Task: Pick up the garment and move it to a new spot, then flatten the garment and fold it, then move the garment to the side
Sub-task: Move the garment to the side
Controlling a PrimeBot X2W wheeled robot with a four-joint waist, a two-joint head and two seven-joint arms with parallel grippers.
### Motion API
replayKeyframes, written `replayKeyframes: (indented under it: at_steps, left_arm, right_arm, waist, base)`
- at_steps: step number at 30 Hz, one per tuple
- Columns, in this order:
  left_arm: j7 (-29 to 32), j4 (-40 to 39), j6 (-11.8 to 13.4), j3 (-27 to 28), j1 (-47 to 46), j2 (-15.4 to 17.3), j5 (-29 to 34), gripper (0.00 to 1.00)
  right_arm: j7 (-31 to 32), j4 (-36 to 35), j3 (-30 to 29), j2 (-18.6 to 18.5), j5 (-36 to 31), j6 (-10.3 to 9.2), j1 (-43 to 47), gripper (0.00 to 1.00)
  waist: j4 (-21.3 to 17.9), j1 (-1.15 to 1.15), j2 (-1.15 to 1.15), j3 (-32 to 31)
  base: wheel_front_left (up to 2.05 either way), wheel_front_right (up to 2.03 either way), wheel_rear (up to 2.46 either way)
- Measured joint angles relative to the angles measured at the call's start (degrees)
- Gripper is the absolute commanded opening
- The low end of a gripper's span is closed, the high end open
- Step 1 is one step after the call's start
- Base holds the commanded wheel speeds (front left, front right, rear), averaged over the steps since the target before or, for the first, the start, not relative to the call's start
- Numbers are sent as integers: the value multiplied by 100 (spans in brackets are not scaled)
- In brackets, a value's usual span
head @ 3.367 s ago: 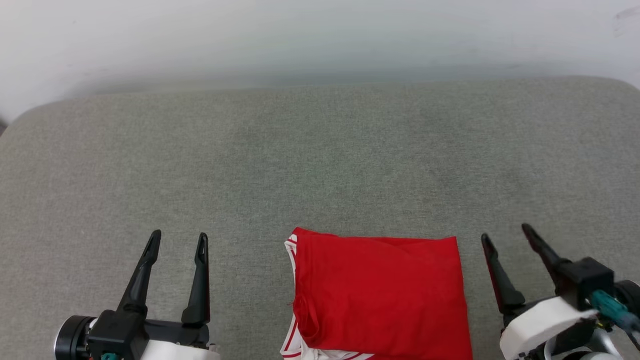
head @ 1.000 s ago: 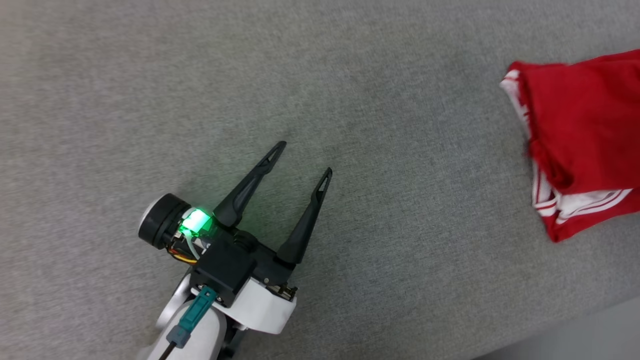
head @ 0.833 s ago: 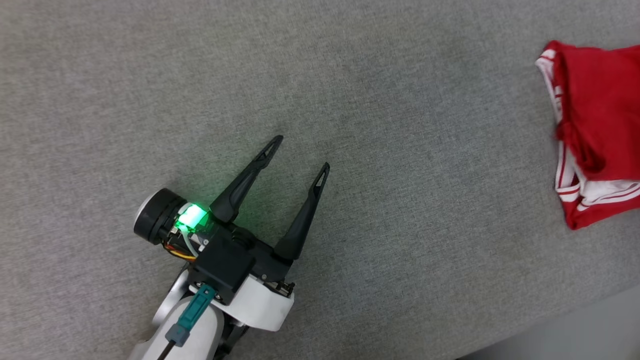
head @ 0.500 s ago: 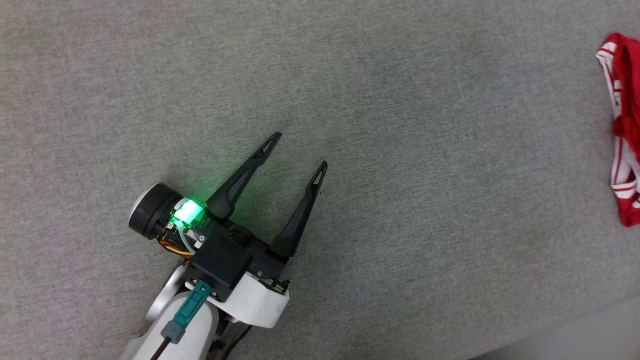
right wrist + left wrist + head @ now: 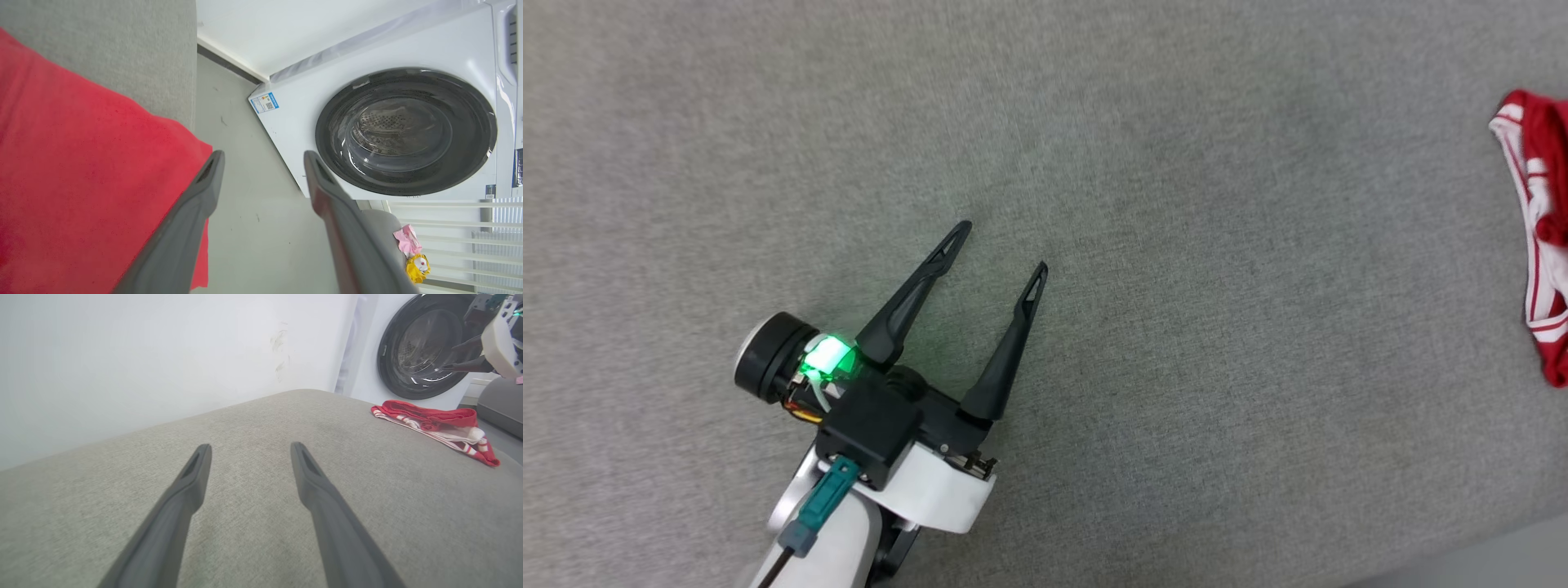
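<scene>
The garment [image 5: 1543, 245], red with white striped trim, lies folded on the grey cushion [image 5: 1176, 367] at the head view's right edge. The left wrist view shows the garment [image 5: 433, 420] flat near the cushion's far corner. My left gripper [image 5: 1003, 245] rests open and empty over bare cushion, well left of the garment; its own camera shows the left gripper [image 5: 249, 447] with jaws spread. My right gripper [image 5: 263, 154] is open over the garment's [image 5: 81, 183] outer edge with nothing between its fingers. The right gripper [image 5: 449, 357] also hangs above the garment in the left wrist view.
A white front-loading washing machine [image 5: 404, 130] with a dark round door stands past the cushion's end, with grey floor [image 5: 245, 228] between them. A white wall [image 5: 143, 355] runs behind the cushion. Small pink and yellow items [image 5: 412, 253] lie on a grey seat.
The head camera has swung left, so the garment slid from the view's bottom centre to its right edge. The left gripper stays open and has moved well sideways and lower.
</scene>
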Motion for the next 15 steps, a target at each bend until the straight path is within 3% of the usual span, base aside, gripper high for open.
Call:
replayKeyframes:
  at_steps: [5, 15]
  left_arm:
    - [0, 15, 67, 278, 271, -168, -66, 100]
    - [-1, -42, 208, 1193, 932, -346, -203, 100]
  right_arm:
    - [-439, -524, -78, 499, 20, 2, -20, 100]
    - [-883, -2054, -334, 1549, 777, 0, 609, 100]
  waist:
    - [94, 0, 0, -505]
    - [437, -1, 0, -1638]
  base:
    - [0, 0, 0]
    - [0, 0, 0]
